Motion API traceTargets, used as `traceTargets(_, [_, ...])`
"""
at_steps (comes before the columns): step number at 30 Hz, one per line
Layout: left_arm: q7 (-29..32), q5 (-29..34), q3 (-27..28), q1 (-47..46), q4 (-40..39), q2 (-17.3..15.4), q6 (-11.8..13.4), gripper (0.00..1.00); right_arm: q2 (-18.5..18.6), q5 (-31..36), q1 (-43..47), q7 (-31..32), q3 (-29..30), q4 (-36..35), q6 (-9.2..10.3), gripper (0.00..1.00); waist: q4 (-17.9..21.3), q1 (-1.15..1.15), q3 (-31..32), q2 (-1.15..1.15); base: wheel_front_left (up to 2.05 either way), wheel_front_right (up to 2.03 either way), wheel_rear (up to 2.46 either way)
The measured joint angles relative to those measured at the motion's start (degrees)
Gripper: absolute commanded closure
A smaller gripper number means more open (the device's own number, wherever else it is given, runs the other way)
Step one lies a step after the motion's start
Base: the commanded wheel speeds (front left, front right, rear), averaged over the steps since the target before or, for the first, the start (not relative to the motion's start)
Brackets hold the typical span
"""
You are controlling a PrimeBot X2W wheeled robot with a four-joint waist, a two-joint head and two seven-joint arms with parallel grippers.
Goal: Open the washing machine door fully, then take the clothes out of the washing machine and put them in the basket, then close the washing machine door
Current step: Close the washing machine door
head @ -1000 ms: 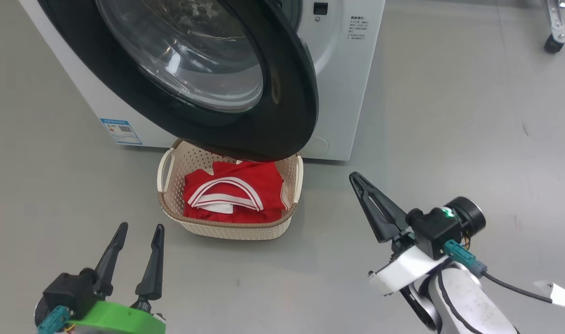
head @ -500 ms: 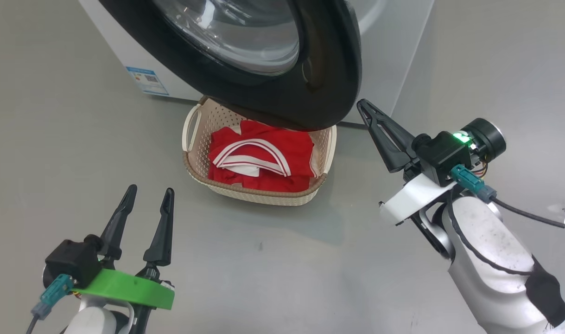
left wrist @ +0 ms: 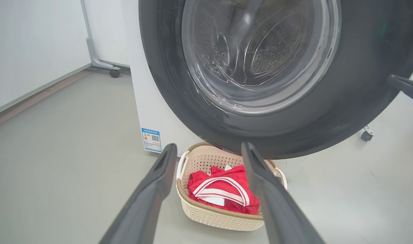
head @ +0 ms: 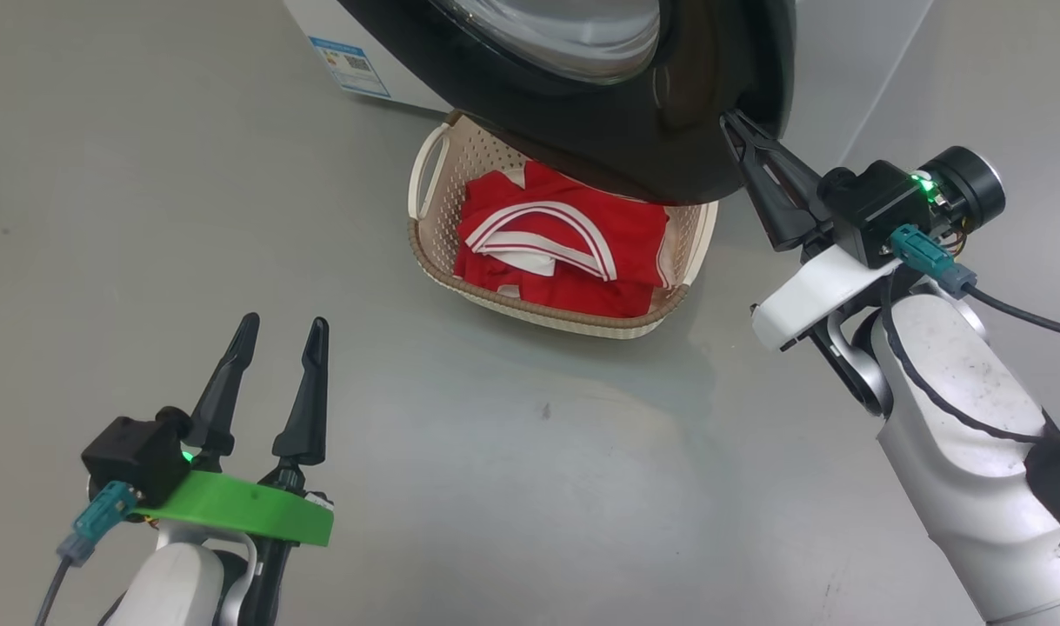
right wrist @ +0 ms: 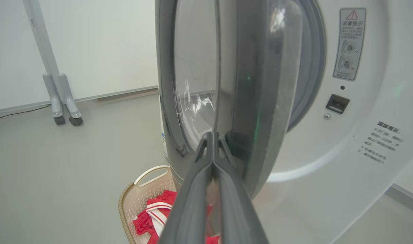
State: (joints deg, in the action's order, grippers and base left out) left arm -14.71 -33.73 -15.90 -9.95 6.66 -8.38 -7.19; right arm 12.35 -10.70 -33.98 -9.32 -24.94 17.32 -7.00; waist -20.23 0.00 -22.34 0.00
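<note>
My right claw, clenched empty, sits at the door's rim at 2 o'clock, and my left claw hangs released between 8 and 9 o'clock (clothes lie in the basket at 12, under the door).

Basket sits on floor directly before washing machine, its rear under the washing machine door. Clothes lie in basket. Right gripper is at door's right edge. Left gripper is well apart, front-left of basket.
</note>
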Motion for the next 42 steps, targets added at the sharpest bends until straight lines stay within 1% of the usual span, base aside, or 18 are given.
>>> traceTargets(9, [0.0, -0.07, -0.18, -1.03, 0.23, 0.21, 0.0, 0.0, 0.01, -0.89, -3.18, -0.15, -0.42, 2.48, -0.01, 1.0, -1.8, 0.0, -2.34, 0.0, 0.0, 0.0, 0.0])
traceTargets(13, [0.0, -0.11, -0.4, -1.7, 0.21, 0.22, 0.0, 0.0, 0.36, -0.89, -4.7, -0.57, -0.38, 3.21, -0.45, 1.0, -2.05, 0.0, -3.32, 0.0, 0.0, 0.0, 0.0])
traceTargets(27, [0.0, -1.15, -1.62, -4.75, -0.31, 0.78, 0.0, 0.0, 3.47, -0.89, -12.54, -0.38, 1.26, 4.65, -0.49, 1.0, -2.91, 0.0, -7.69, 0.0, 0.0, 0.0, 0.0])
traceTargets(38, [0.0, -2.57, -2.88, -7.78, -0.9, 1.93, 0.0, 0.0, 6.34, -0.22, -20.82, 1.93, 1.94, 5.67, -0.51, 1.0, -3.98, 0.0, -12.03, 0.0, 0.0, 0.0, 0.0])
traceTargets(42, [0.0, -3.08, -2.85, -8.72, -0.93, 2.13, 0.0, 0.0, 6.58, -0.19, -22.81, 2.29, 2.45, 6.43, -0.51, 1.0, -4.53, 0.0, -13.36, 0.0, 0.0, 0.0, 0.0])
